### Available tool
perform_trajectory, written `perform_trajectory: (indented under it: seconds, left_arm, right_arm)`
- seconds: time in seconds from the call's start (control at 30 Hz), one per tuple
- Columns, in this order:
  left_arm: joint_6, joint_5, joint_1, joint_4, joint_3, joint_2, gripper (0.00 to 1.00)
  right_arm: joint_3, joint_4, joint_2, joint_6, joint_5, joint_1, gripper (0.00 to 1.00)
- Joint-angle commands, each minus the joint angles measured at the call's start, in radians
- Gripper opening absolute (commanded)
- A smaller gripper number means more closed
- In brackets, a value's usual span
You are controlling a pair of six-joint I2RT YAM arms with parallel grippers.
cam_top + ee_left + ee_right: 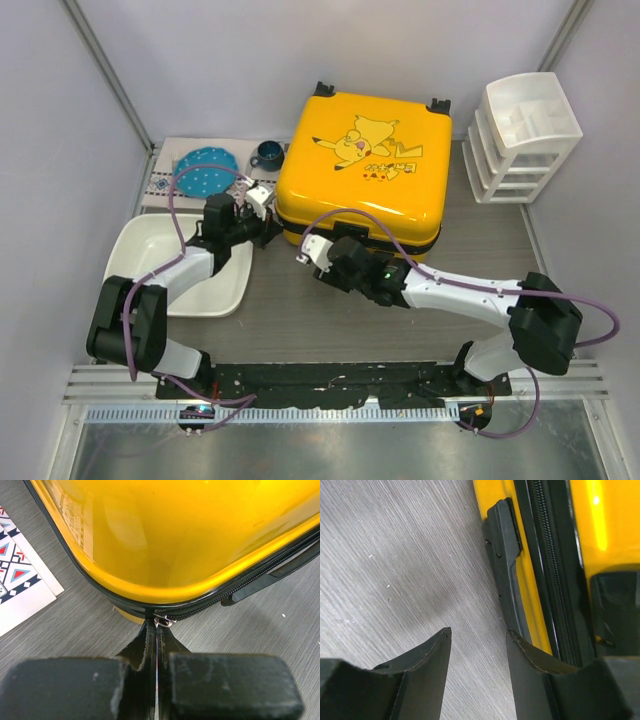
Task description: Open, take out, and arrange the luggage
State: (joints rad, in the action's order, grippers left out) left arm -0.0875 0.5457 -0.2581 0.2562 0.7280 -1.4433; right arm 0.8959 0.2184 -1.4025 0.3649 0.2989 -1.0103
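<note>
Top external: closed luggage (362, 165) at table's 12 o'clock, left gripper (271, 223) on its 8 o'clock corner, right gripper (318, 250) at its 6 o'clock edge. Only left wrist shows jaws together at zipper pull (163, 621). Right wrist: jaws apart beside handle (502, 565).

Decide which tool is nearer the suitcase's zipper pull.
Left. The left tool is shut with its tips right at the zipper pull on the yellow suitcase's near-left corner. The right tool stands open farther along the front, beside the black handle.
</note>
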Motion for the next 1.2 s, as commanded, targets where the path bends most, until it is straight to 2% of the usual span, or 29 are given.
perform_trajectory:
  seconds: [0.0,0.2,0.47,0.5,0.57,0.6,0.67,0.77,1.0,1.03,1.07,1.13,1.17]
  left_arm:
    - [0.009,-0.05,-0.01,0.218,0.024,0.043,0.0]
    - [0.032,-0.047,-0.01,0.242,0.002,0.04,0.0]
    - [0.009,-0.044,-0.01,0.261,-0.007,0.023,0.0]
    - [0.002,-0.041,-0.01,0.261,-0.006,0.021,0.0]
    - [0.0,-0.039,-0.01,0.265,-0.003,0.011,0.0]
    - [-0.001,-0.038,-0.009,0.267,0.002,0.009,0.0]
    - [-0.003,-0.036,-0.007,0.267,0.011,0.003,0.0]
    - [-0.014,-0.035,0.003,0.258,0.017,0.006,0.0]
    - [-0.064,-0.01,0.048,0.212,0.021,0.011,0.0]
    - [-0.066,0.0,0.049,0.206,0.019,0.014,0.0]
    - [-0.063,0.01,0.049,0.201,0.017,0.015,0.0]
    - [-0.054,0.019,0.049,0.198,0.017,0.018,0.0]
    - [-0.049,0.019,0.049,0.198,0.019,0.021,0.0]
  right_arm:
    - [0.058,-0.093,-0.055,-0.007,0.054,0.002,0.54]
    - [0.097,-0.109,-0.133,-0.044,0.019,0.024,0.55]
    - [0.089,-0.067,-0.196,-0.038,-0.095,0.093,0.4]
    - [0.078,-0.057,-0.194,-0.032,-0.121,0.099,0.31]
    - [0.067,-0.038,-0.185,-0.024,-0.124,0.105,0.24]
    - [0.057,-0.03,-0.178,-0.021,-0.136,0.107,0.13]
    - [0.035,-0.008,-0.142,-0.014,-0.135,0.107,0.01]
    - [-0.009,0.025,-0.098,0.002,-0.133,0.107,0.01]
    - [-0.107,0.055,0.091,0.014,-0.147,0.108,0.01]
    - [-0.103,0.053,0.12,0.005,-0.155,0.108,0.04]
    - [-0.085,0.046,0.128,-0.009,-0.174,0.107,0.28]
    - [-0.065,0.024,0.135,-0.033,-0.188,0.102,0.41]
    - [-0.057,-0.012,0.14,-0.038,-0.219,0.101,0.51]
